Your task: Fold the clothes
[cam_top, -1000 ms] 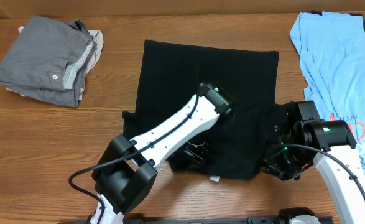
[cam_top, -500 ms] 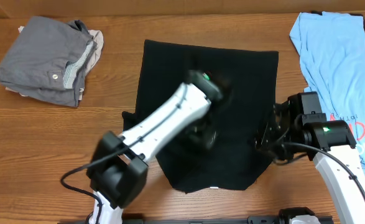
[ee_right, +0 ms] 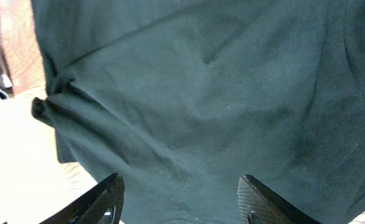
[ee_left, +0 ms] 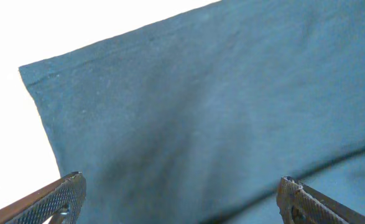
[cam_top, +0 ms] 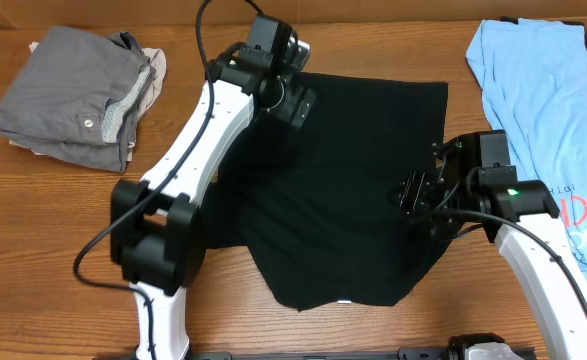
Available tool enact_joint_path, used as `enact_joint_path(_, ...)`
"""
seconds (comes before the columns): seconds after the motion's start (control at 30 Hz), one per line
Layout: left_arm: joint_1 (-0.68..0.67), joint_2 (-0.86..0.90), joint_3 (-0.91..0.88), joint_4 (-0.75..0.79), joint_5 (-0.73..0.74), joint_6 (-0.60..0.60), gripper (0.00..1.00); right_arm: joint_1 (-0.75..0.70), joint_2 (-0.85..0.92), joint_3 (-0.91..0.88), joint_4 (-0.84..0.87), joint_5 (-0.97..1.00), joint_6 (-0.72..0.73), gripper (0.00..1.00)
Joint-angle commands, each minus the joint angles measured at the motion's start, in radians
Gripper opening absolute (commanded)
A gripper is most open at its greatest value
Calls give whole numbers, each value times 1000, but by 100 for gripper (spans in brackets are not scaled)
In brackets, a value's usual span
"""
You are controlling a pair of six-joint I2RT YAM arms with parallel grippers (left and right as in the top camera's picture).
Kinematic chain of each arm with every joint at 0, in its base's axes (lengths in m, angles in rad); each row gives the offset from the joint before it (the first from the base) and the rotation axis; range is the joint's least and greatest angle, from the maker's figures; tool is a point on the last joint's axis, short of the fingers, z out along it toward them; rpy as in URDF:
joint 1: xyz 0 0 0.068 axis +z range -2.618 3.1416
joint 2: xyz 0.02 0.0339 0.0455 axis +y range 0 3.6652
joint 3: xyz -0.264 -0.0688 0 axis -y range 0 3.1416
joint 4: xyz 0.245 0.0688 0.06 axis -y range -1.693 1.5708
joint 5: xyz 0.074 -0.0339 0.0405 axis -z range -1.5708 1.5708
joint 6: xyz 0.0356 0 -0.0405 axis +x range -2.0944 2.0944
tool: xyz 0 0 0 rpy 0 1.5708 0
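1. Overhead: the black T-shirt [cam_top: 353,190] lies spread across the middle of the table [cam_top: 53,230], with its white label [cam_top: 344,301] at the collar. The left gripper [cam_top: 298,100] hovers at the shirt's upper left corner. The right gripper [cam_top: 413,195] sits over its right edge. A light blue T-shirt [cam_top: 543,100] lies at upper right and a grey pile of garments [cam_top: 78,95] at upper left.
2. Left wrist: the fingers [ee_left: 64,196] stand wide apart in the bottom corners with nothing between them. Shirt fabric fills the frame, its corner at upper left.
3. Right wrist: the fingers [ee_right: 107,196] are parted along the bottom edge and clamp nothing. Dark fabric fills the frame, with a bunched fold [ee_right: 51,106] at left.
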Motion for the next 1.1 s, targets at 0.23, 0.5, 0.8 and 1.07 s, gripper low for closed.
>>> enact_joint_path(0.23, -1, 181, 8, -26, -60, 64, 98, 3, 48, 0, 11, 24, -29, 63)
enact_joint_path(0.5, 0, 253, 8, -20, -34, 43, 98, 3, 48, 0, 11, 30, -29, 63)
enact_joint_path(0.8, 20, 399, 8, 85, -36, 43, 100, 3, 48, 0, -19, 85, -37, 64)
enact_joint_path(1.07, 101, 523, 13, 209, -61, -14, 99, 3, 58, -1, -11, 151, -40, 64)
